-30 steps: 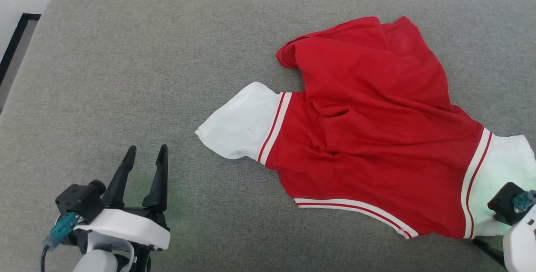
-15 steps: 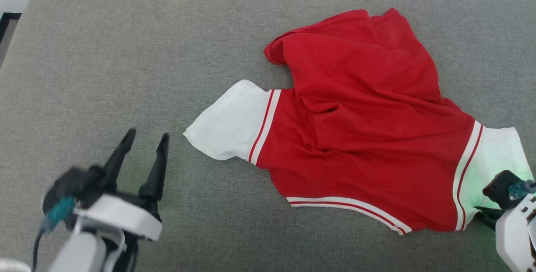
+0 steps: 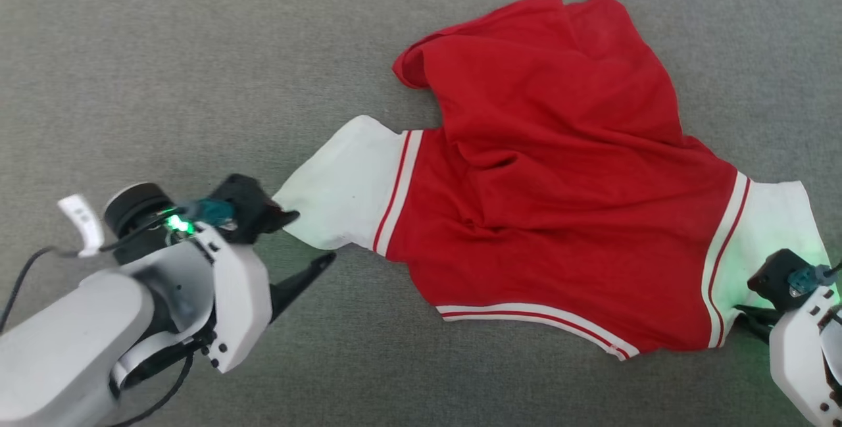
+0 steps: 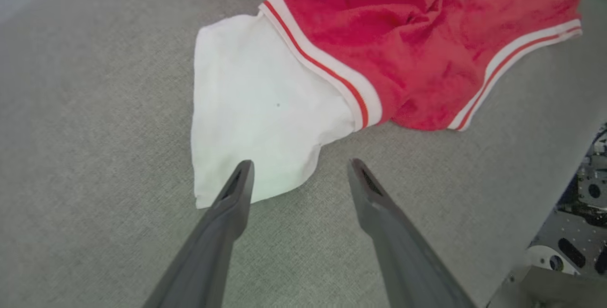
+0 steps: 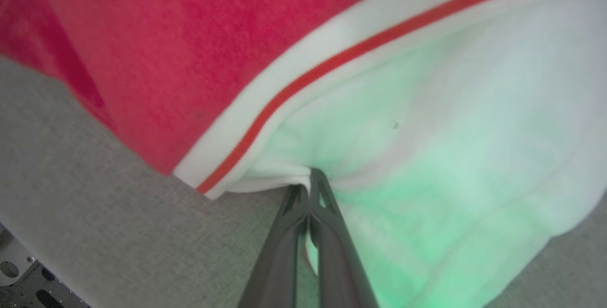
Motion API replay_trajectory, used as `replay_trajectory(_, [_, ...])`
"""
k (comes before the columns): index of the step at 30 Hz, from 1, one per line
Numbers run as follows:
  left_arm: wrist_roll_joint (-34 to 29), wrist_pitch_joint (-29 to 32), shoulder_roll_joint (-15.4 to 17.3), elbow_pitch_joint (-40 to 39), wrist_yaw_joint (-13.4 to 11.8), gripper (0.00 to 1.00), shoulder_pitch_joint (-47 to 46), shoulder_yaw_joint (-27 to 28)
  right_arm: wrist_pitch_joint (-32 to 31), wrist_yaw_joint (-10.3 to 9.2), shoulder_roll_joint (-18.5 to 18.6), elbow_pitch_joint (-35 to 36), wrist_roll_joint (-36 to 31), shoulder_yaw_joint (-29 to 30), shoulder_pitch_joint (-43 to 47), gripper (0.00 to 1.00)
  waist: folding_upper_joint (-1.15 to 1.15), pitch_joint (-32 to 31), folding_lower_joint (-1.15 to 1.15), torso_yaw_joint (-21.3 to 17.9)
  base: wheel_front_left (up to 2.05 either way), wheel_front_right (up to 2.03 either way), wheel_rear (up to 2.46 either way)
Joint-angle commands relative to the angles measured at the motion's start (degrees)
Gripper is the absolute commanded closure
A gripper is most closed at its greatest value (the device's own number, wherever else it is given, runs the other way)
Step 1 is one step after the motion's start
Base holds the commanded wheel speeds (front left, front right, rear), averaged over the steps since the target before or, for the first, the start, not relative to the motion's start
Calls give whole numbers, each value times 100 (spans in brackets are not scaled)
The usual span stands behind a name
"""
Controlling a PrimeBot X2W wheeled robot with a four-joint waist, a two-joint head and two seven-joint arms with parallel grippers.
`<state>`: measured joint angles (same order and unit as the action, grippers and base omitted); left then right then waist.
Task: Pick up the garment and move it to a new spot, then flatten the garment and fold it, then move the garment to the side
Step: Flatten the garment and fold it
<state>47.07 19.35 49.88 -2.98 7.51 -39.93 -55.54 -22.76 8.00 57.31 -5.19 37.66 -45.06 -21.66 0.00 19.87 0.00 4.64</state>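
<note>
A: Entry: garment (image 3: 566,216), position?
B: On table (image 3: 131,52), long axis left to right. Right white end: right gripper (image 5: 309,182), jaws shut on it. Left white end: just ahead of left gripper (image 4: 301,165), jaws wide, empty.

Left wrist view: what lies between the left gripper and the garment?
Nothing. In the left wrist view the open left gripper straddles the white sleeve edge of the garment, on bare grey cushion.
</note>
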Motion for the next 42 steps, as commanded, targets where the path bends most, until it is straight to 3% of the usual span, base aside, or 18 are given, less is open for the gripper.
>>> replay_trajectory(1, [69,33,18,7,-9,0,-145,-102,-90,-92,-216,-171,-57,-96,-16,100,0,47,0,-41,0,0,0])
replay_trajectory(8, [489,-13,-71,604,-9,0,-1025,-1331,-80,-100,-270,-216,-26,-161,-216,100,0,255,0,-159,0,0,0])
replay_trajectory(16, [551,-432,-423,1373,-9,0,-1406,-1768,-46,-120,-314,-266,-32,-213,-368,100,0,424,0,-225,0,0,0])
replay_trajectory(17, [554,-441,-455,1421,-9,12,-1401,-1787,-44,-120,-325,-266,-34,-220,-397,100,0,430,0,-235,0,0,0])
replay_trajectory(18, [585,-414,-483,1457,-9,41,-1380,-1803,-42,-120,-337,-269,-33,-229,-415,100,0,428,0,-246,0,0,0])
replay_trajectory(19, [583,-391,-498,1474,-9,55,-1359,-1810,-22,-120,-351,-277,-31,-228,-427,100,0,420,0,-256,0,0,0])
replay_trajectory(20, [596,-386,-513,1477,-8,82,-1292,-1815,-4,-120,-367,-286,-24,-226,-438,100,0,404,0,-268,0,0,0])
replay_trajectory(21, [634,-387,-516,1488,-7,100,-1224,-1817,15,-119,-383,-295,-14,-219,-446,100,0,381,0,-285,0,0,0])
replay_trajectory(30, [1405,-1201,-263,1492,-8,100,-1097,-1783,823,-71,-474,-229,231,489,-171,100,0,-12,0,-396,0,0,0])
replay_trajectory(37, [2679,-2213,-111,1190,-8,100,-937,-1486,1337,-63,-623,120,532,1578,217,100,0,-275,0,-433,0,0,0])
replay_trajectory(42, [3574,-2745,-82,967,-8,100,-1121,-1026,1540,-55,-966,309,1061,2477,95,100,0,-307,0,-412,0,0,0])
